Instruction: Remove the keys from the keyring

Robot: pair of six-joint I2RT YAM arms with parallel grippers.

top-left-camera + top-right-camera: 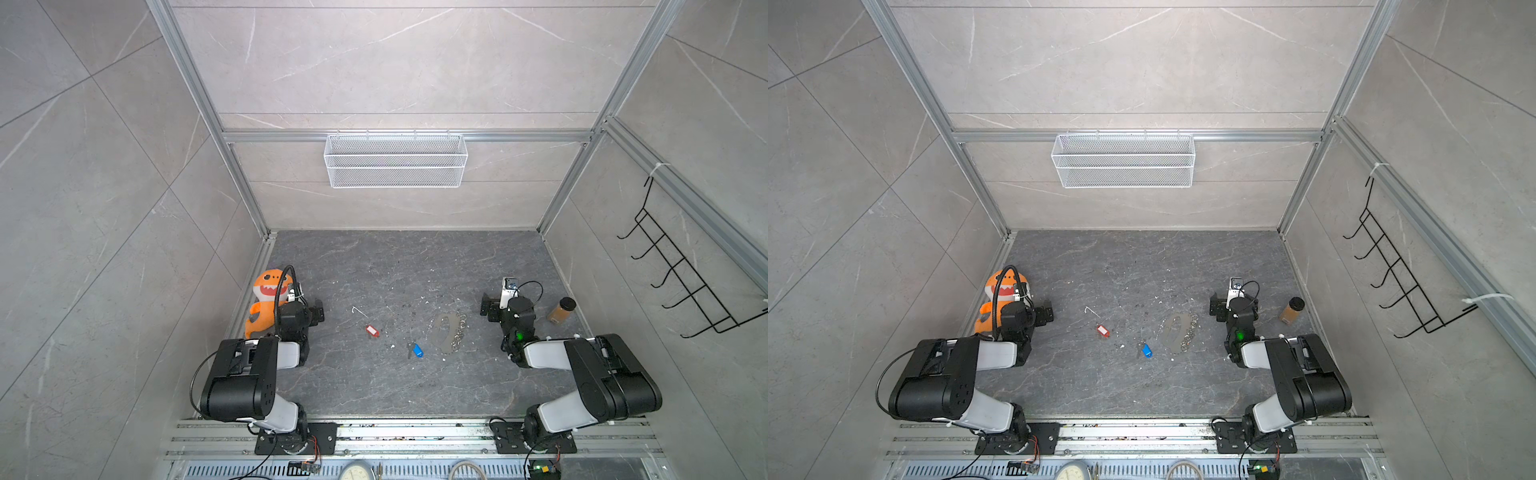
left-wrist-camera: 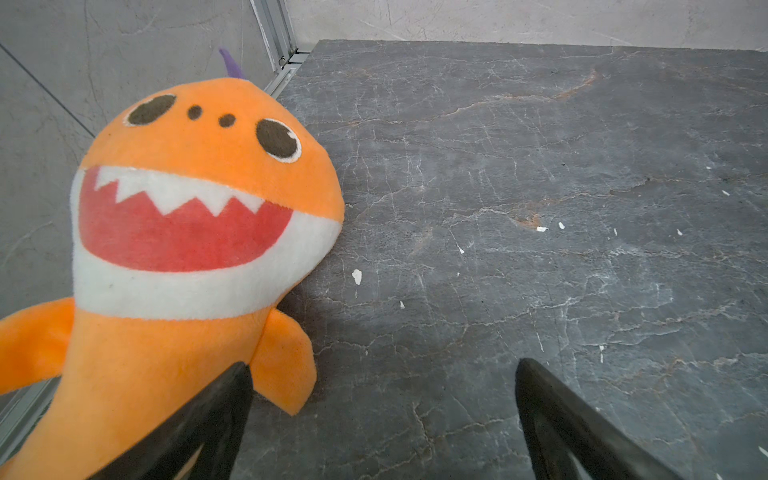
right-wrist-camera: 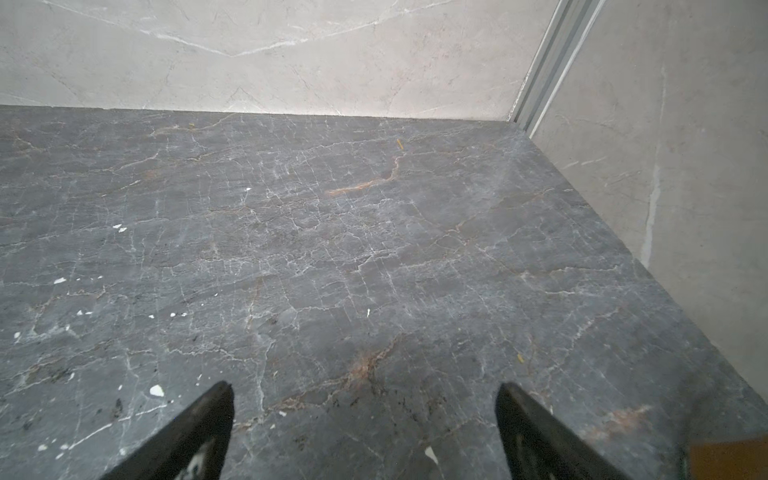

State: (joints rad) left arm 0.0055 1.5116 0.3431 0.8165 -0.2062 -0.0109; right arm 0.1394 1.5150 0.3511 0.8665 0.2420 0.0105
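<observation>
Red key lay flat on counter, nearer left pincer than right pincer, touching nothing. Blue key lay between the two pincers, somewhat toward the right one and just beside keyring. A gap seemed to show between them, but it was too small to be sure. Keyring lay flat, with its chain on the side facing right pincer.

Both pincers had jaws wide apart and held nothing. Each sat at its own side of counter, well apart from keys. Wrist views showed bare counter between the jaws. Plush touched or overlapped one left finger; I couldn't tell which.

Risks, as judged:
- Both keys looked free of keyring. If a thin ring tied blue key to it, calling the job finished would be wrong.
- Keys were tiny and flat, so a pinch from above could skid them across the smooth counter.
- The loose chain could drag blue key if right pincer swept inward.
- Left pincer could snag plush when swinging out.
- Jar stood just outboard of right pincer, where an elbow swing might topple it.
</observation>
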